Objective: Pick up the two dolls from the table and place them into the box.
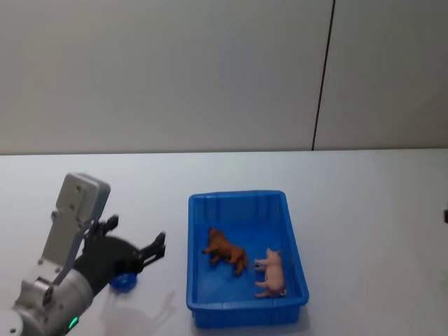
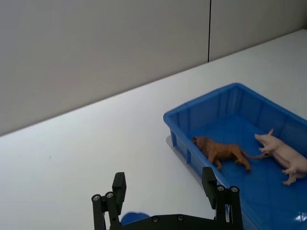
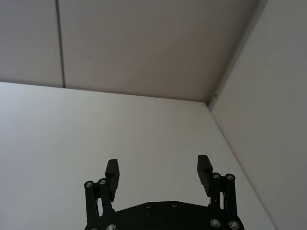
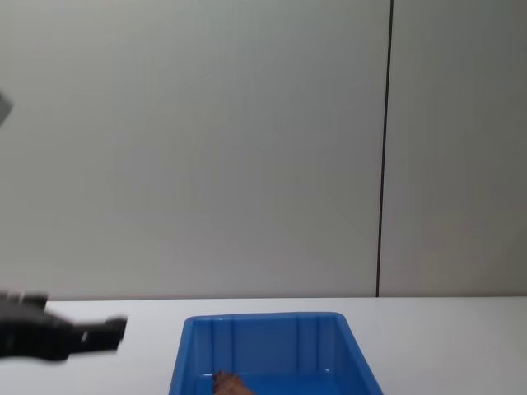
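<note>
Jaws gaping, empty, on left gripper (image 2: 164, 179) beside box (image 1: 238, 197) and on right gripper (image 3: 158, 168); brown doll (image 1: 225, 250), pink doll (image 1: 271, 273) inside; risks clipping rim if pulled back carelessly.

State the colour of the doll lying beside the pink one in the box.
Reddish-brown. That doll shows best in the left wrist view.

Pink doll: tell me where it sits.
In the head view the pink doll lies inside the blue box, near its right front corner, beside the brown doll.
</note>
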Motion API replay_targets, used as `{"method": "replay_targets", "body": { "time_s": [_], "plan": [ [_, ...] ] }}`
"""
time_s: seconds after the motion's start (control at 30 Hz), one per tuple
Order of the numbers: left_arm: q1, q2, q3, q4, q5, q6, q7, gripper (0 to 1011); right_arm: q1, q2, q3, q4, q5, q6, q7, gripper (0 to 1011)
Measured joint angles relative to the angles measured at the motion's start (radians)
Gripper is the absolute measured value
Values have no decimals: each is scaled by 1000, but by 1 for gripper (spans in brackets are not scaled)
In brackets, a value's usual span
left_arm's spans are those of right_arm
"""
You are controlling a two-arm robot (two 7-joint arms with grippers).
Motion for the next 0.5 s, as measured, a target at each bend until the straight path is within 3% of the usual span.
{"method": "replay_targets", "body": {
  "time_s": [0.17,0.5],
  "plan": [
    [25,2,-1,13,-40,25,22,1003,-23,4,20,-9,4,-17,-41,1001],
    [8,-39,1,95,-60,39,17,1003,-46,8,40,-19,9,-34,-84,1001]
  ]
}}
